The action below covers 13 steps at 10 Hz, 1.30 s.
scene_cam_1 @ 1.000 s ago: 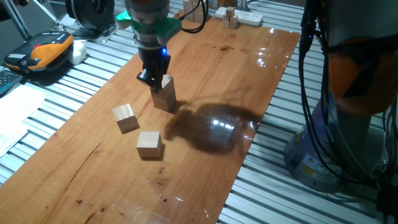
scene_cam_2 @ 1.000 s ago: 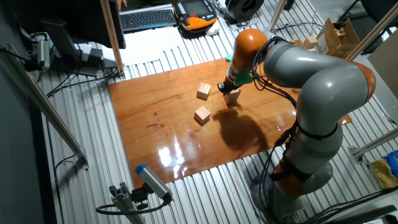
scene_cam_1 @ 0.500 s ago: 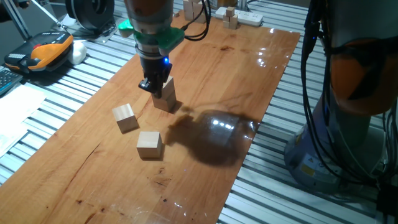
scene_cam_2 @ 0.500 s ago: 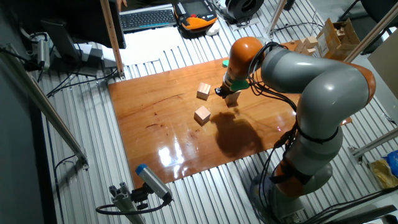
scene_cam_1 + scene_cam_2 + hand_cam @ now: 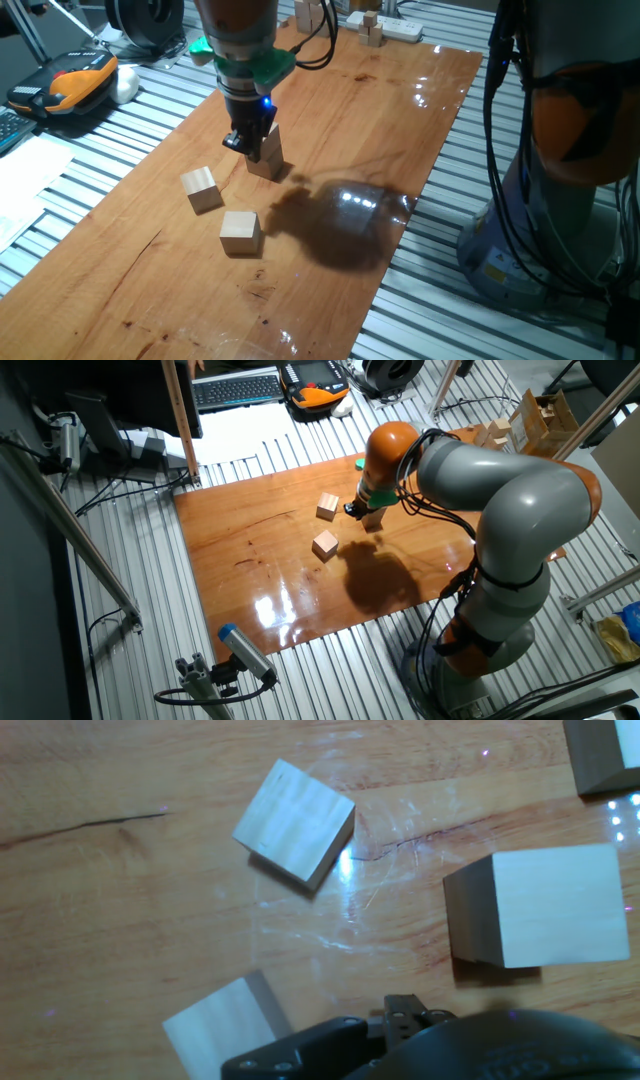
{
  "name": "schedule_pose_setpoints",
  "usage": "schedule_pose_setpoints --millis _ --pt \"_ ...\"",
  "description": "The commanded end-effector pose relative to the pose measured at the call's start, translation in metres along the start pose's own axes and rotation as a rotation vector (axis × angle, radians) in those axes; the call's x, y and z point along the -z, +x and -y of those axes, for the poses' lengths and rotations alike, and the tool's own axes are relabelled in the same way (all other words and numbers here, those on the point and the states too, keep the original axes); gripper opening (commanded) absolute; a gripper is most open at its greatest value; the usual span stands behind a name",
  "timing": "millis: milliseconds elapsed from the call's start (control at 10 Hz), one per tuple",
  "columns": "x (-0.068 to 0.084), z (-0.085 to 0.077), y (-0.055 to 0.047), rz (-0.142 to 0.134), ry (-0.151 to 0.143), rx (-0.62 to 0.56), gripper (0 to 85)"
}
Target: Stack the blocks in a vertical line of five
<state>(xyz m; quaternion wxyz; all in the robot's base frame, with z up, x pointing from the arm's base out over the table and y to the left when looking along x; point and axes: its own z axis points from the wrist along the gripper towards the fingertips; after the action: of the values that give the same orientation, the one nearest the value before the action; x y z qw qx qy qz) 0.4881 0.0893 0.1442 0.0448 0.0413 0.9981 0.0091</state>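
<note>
Pale wooden blocks lie on the brown board (image 5: 400, 120). A stack (image 5: 268, 158) about two blocks high stands mid-board; it also shows in the other fixed view (image 5: 374, 520). My gripper (image 5: 248, 140) hangs low against the stack's left side, level with its upper block; the fingers' spacing is hidden, also in the other fixed view (image 5: 360, 510). Two loose blocks lie nearer: one (image 5: 200, 188) and another (image 5: 240, 232). The hand view shows a tilted block (image 5: 295, 820), a nearer one (image 5: 545, 905), one at the bottom edge (image 5: 215, 1025), and a dark corner of one (image 5: 600, 755).
A cluster of small wooden blocks (image 5: 370, 28) and a white power strip (image 5: 400, 30) sit far back. An orange-black device (image 5: 75, 80) lies left of the board on the slatted table. The arm's base and cables (image 5: 560, 150) stand at the right.
My gripper has come down a little and closed in on the stack's left side. The stack and the two loose blocks have not moved.
</note>
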Motion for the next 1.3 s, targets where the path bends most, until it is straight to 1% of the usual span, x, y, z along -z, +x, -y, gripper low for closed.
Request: schedule_pose_setpoints --millis 0,200,300,400,500,600,700,800,900,1000,1100,1200 --pt "-0.0002 -0.0002 0.0003 0.0 -0.001 0.0 0.0" --pt "-0.0004 -0.0002 0.0004 0.0 -0.004 0.0 0.0" --pt "-0.0004 -0.0002 0.0004 0.007 0.003 0.02 0.0" --pt "-0.0004 -0.0002 0.0004 0.0 -0.012 0.056 0.0" --pt "-0.0004 -0.0002 0.0004 -0.002 -0.035 0.093 0.0" --pt "-0.0004 -0.0002 0.0004 -0.013 -0.066 0.135 0.0" --pt "-0.0004 -0.0002 0.0004 -0.016 -0.058 0.149 0.0" --pt "-0.0004 -0.0002 0.0004 -0.008 -0.038 0.148 0.0" --pt "-0.0004 -0.0002 0.0004 -0.005 -0.032 0.137 0.0" --pt "-0.0004 -0.0002 0.0004 -0.005 -0.033 0.137 0.0" --pt "-0.0004 -0.0002 0.0004 -0.016 -0.045 0.146 0.0" --pt "-0.0004 -0.0002 0.0004 -0.016 -0.047 0.143 17.0"
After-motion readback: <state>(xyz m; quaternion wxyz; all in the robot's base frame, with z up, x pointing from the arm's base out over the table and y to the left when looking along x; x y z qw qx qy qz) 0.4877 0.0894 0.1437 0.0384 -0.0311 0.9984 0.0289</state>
